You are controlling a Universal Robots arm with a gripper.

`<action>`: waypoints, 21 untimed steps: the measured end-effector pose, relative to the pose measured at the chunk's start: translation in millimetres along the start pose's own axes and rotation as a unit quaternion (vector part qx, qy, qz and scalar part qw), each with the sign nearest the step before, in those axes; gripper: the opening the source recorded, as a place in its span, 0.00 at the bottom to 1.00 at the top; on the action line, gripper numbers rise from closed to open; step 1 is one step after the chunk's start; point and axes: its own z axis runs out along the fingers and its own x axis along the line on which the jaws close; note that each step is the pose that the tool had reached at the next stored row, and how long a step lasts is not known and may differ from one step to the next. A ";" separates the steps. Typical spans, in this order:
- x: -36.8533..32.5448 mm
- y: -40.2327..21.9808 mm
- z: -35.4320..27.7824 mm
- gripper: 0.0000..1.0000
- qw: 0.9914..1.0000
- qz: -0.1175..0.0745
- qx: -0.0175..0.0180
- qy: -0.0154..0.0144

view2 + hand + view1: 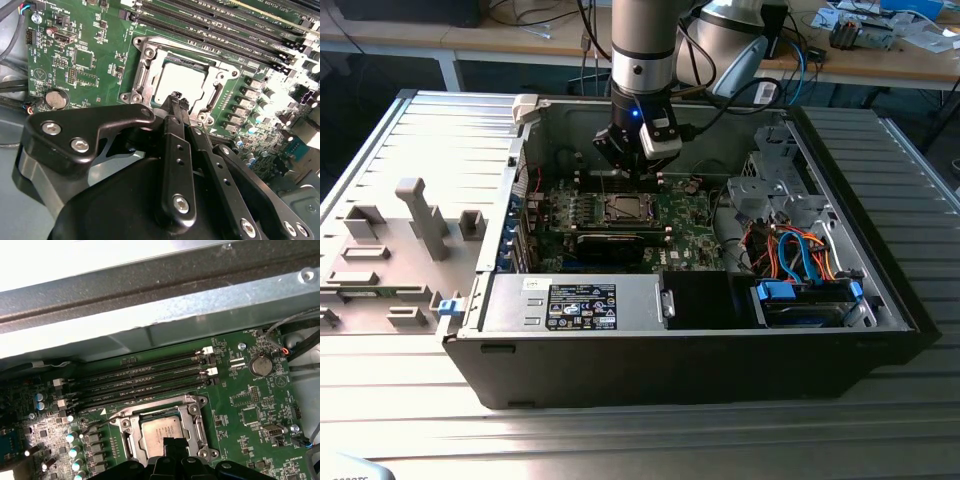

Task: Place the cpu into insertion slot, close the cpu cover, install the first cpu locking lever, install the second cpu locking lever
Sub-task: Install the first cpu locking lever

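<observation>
exterior view: the gripper [628, 172] hangs from the arm inside the open computer case [720, 380], low over the green circuit board [685, 215]. the cpu [623, 208] lies directly below it and slightly toward the camera side. a long black card [610, 243] sits further that way from the gripper. the power supply [575, 305] is well apart from it, against the near case wall.

second wrist view: the fingertips of the gripper [175, 98] are drawn together with no gap visible and nothing seen between them. they stand just over the near edge of the cpu [180, 79]; contact cannot be confirmed. the cpu, pale silver on top, is seated in the insertion slot [141, 52]. the cpu cover [220, 82] lies flat around it, its cut-out framing the chip. beyond the cpu from the gripper run the memory slots [215, 30]. a coin cell [56, 98] sits on the board off to one side of the fingers.

first wrist view: the gripper [172, 442] tip overlaps the near edge of the cpu [156, 430]. the cpu cover [194, 421] is down on the insertion slot [200, 401]. a thin wire locking lever [100, 424] runs along the slot's far side, between it and the memory slots [145, 380]; whether it is latched cannot be determined. the coin cell [261, 365] is well apart from the fingers.
</observation>
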 end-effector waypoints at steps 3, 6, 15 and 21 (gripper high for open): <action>0.0 0.0 0.0 0.11 1.000 -0.001 0.000 0.000; 0.0 0.0 0.0 0.11 1.000 -0.003 0.000 0.000; 0.0 0.0 0.0 0.11 1.000 -0.008 0.000 0.000; 0.0 0.0 0.0 0.11 1.000 -0.011 0.000 0.000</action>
